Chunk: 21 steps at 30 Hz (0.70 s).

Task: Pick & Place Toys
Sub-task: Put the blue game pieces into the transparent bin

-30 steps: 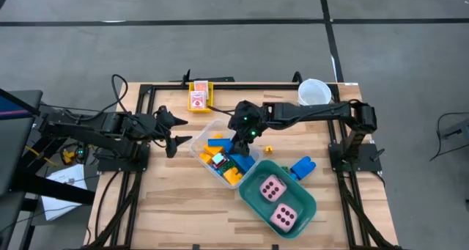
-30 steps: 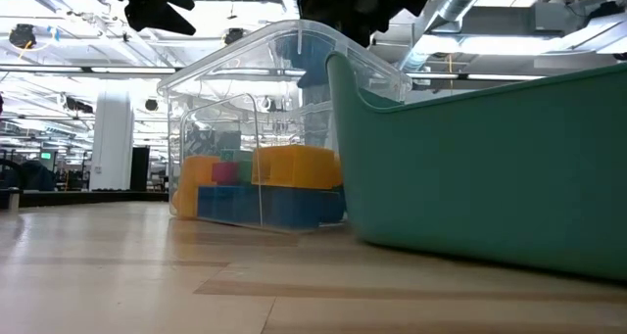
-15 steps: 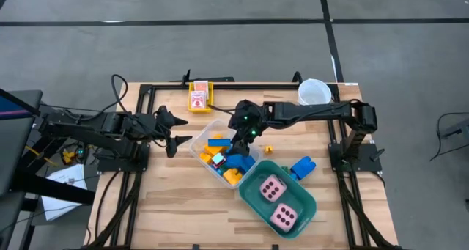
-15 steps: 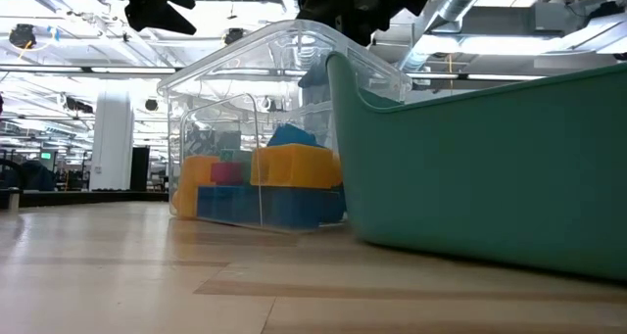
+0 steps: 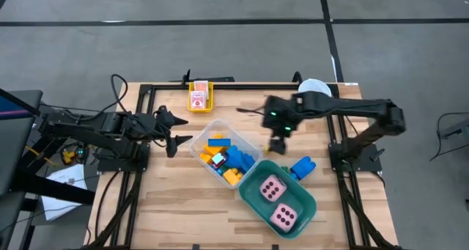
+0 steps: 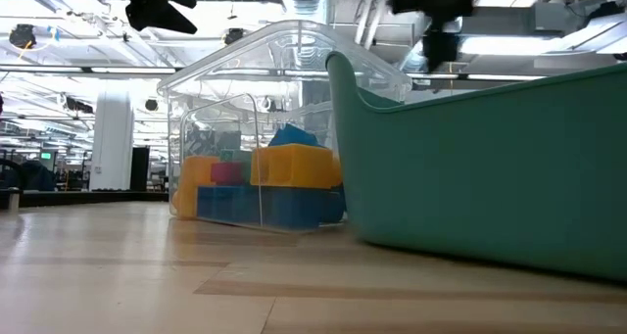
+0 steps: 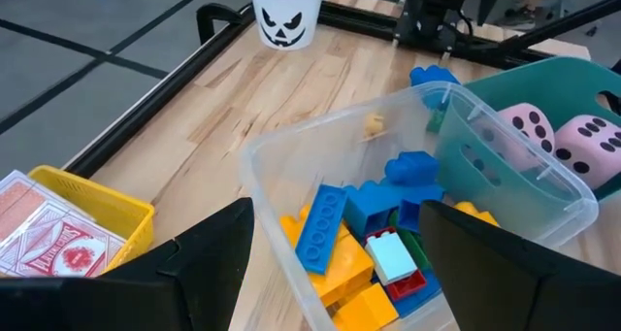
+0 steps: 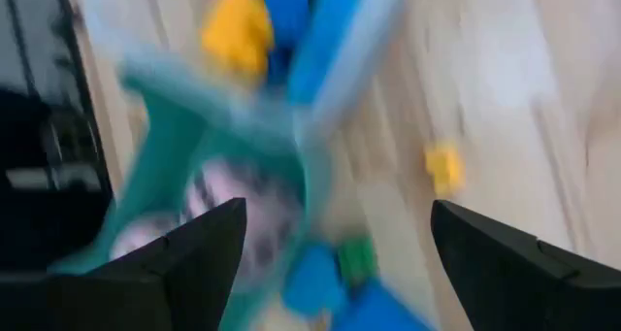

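The left gripper (image 5: 178,131) hangs with its fingers spread and empty near the left edge of the wooden bench (image 5: 168,199), just beside the clear plastic bin (image 5: 199,143). Toward the far edge sits a small yellow tray (image 5: 198,97) holding pink-white cards (image 5: 197,100). The clear bin, in the middle of the bench, holds the blue, yellow, red and green plastic building bricks (image 5: 227,160). Touching its right side, the teal plastic tub (image 5: 304,201) near the front edge carries two pink dark-dotted dice (image 5: 277,201). A tiny yellow brick (image 7: 374,125) lies on the bare wood just beyond the bin. The right gripper (image 5: 278,144) hovers above the bench between the bin and the right edge, fingers released, holding nothing. A blue brick (image 5: 302,167) lies just beside the tub, toward the right edge. A white cup with a pumpkin face (image 7: 287,13) stands at the far right corner
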### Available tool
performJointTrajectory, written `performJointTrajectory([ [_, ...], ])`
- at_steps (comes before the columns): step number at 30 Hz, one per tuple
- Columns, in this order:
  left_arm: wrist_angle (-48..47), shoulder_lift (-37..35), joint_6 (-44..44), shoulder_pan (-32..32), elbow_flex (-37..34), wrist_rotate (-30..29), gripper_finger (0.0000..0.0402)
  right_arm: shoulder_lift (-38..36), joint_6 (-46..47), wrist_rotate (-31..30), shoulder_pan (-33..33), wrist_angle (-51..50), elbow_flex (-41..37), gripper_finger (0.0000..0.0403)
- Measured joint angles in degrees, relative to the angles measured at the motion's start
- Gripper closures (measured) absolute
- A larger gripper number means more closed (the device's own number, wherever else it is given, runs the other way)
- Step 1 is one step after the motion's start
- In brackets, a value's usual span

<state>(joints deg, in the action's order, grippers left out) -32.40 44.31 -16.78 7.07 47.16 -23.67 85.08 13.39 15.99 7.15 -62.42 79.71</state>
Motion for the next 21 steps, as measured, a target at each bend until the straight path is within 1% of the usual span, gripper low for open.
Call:
performJointTrajectory([
  [6,1.3,0.0,-0.1,-0.1,0.0,-1.5,0.0113,-15.3,-1.7,-1.8,-2.9,-8.1,-13.2,0.0085],
  [9,3.5,0.0,0.0,-0.1,0.0,-2.6,0.0113,-23.4,-4.2,-3.5,-6.5,-9.2,-19.6,0.0085],
  [12,5.3,0.0,0.1,-0.1,0.0,-4.9,0.0113,-29.0,-9.4,-6.5,-10.3,-8.0,-23.3,0.0085],
  [14,6.2,0.0,0.0,-0.1,0.0,-6.1,0.0113,-30.6,-13.0,-9.7,-12.4,-6.9,-24.2,0.0085],
  [17,6.9,0.0,-0.1,-0.1,0.0,-7.7,0.0113,-30.5,-16.5,-14.4,-14.3,-5.7,-25.1,0.0085],
  [19,7.4,0.3,-0.1,-0.1,0.0,-8.6,0.0113,-29.3,-17.7,-14.5,-14.3,-5.7,-26.0,0.0083],
  [21,7.8,1.0,-0.2,-0.1,0.0,-9.6,0.0113,-27.7,-17.9,-13.0,-14.2,-5.8,-27.8,0.0078],
])
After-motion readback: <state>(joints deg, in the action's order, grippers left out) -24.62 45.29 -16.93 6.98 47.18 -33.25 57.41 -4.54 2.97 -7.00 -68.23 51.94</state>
